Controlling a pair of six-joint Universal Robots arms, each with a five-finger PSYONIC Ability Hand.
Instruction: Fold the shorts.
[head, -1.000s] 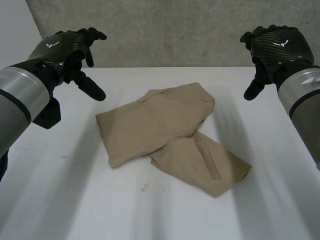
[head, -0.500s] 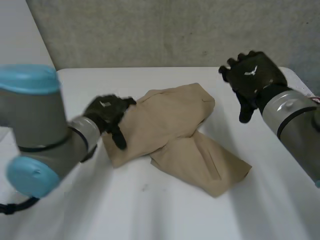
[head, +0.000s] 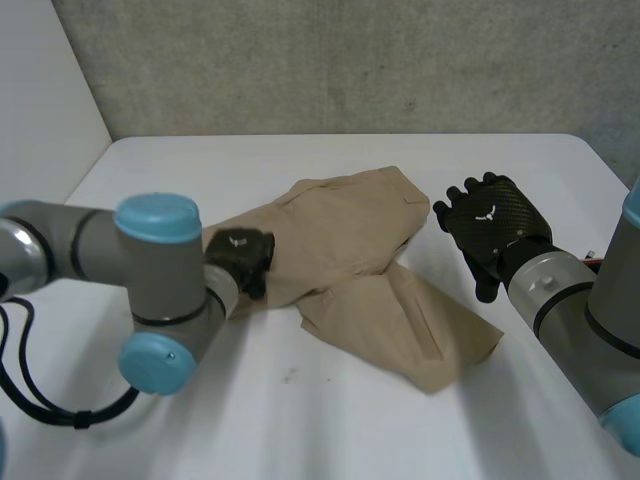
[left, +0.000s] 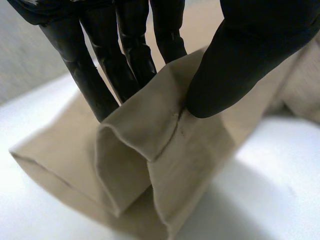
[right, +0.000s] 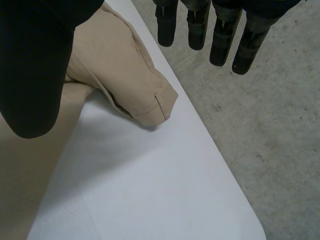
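Note:
Beige shorts (head: 340, 250) lie crumpled on the white table (head: 350, 430), one leg crossed over the other. My left hand (head: 240, 255) is at the left leg's end. In the left wrist view its thumb and fingers (left: 125, 55) pinch the folded hem of the shorts (left: 150, 165). My right hand (head: 490, 225) hovers just right of the shorts' waist end, fingers spread and straight. In the right wrist view its fingers (right: 200, 25) hang above the table edge, with a corner of the shorts (right: 120, 65) below the thumb; it holds nothing.
The table's back edge (right: 210, 160) runs beyond my right hand, with grey concrete beyond it. A concrete wall (head: 350, 60) stands behind the table. My left arm's elbow (head: 155, 300) rests low over the table's left part.
My left arm swung down from high at the left to the shorts' left end and its fingers closed on the hem. My right hand lowered and came in toward the shorts.

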